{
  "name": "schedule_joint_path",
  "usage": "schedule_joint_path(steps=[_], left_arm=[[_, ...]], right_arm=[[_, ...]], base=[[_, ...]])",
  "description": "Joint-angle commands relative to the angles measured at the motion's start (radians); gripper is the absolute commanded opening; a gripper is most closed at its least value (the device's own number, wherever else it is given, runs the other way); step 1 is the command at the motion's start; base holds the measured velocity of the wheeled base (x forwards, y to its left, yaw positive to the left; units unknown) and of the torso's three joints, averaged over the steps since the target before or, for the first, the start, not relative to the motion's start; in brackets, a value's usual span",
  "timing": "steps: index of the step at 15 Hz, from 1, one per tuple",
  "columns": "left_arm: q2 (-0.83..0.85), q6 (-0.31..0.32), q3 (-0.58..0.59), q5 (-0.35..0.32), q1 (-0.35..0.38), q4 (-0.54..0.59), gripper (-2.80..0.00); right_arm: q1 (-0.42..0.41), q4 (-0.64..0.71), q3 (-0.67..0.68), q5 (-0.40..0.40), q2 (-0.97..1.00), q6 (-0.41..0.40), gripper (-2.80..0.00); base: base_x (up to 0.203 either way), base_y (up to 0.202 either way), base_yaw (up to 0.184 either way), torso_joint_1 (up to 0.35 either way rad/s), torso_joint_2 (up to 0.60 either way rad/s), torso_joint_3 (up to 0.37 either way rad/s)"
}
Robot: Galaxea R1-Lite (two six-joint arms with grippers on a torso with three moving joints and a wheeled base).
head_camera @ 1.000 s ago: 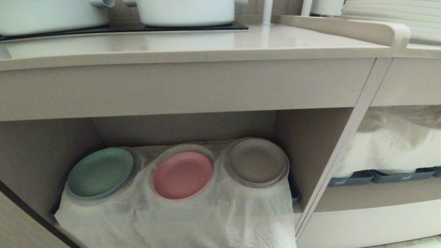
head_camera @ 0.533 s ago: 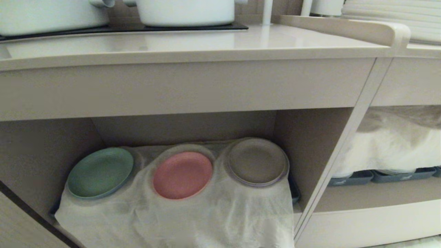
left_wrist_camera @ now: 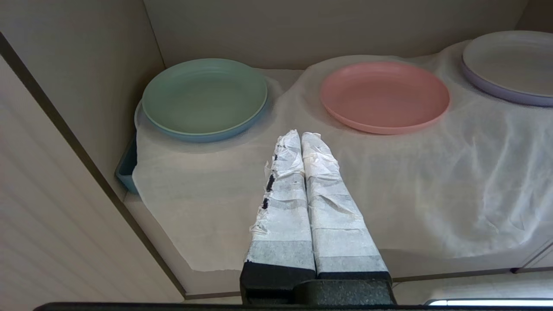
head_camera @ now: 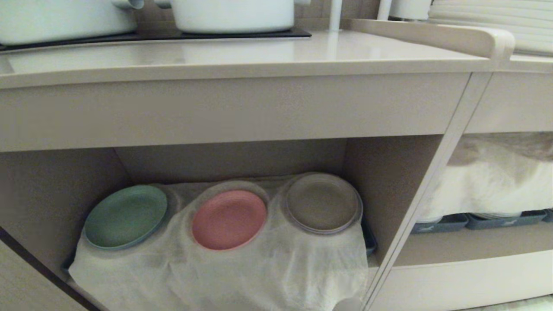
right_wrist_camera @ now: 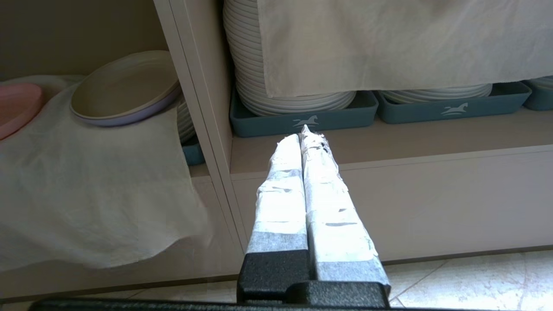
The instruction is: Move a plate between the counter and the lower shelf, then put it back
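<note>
Plate (head_camera: 228, 219) flat, face up, round

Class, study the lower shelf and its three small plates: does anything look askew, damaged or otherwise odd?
No plate is broken or spilled. The oddity is the white cloth: it drapes rumpled over the lower shelf front, and the green plate, pink plate and grey plate sit tilted on humps in it, not flat.

Green plate (head_camera: 125, 216) and beige plate (head_camera: 323, 203) on white cloth (head_camera: 259, 272), two white pots (head_camera: 233, 15) up on the black hob, stacked white plates (right_wrist_camera: 285, 82) in grey trays (right_wrist_camera: 302, 116), tiled floor (right_wrist_camera: 475, 280).
</note>
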Motion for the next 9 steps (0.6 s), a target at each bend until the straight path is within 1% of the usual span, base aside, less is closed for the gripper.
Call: schedule_joint_path(steps=[1,9], left_arm=[[-0.001,0.000,0.000,0.000,0.000,0.000,-2.80],[-0.001,0.000,0.000,0.000,0.001,0.000,-2.80]], right_arm=[[0.000,-0.001,0.000,-0.001,0.001,0.001,-2.80],[0.000,0.001,0.000,-0.004,0.001,-0.001,-2.80]], base=[[0.000,0.000,0.000,0.000,0.00,0.000],[0.000,0.000,0.000,0.000,0.00,0.000]])
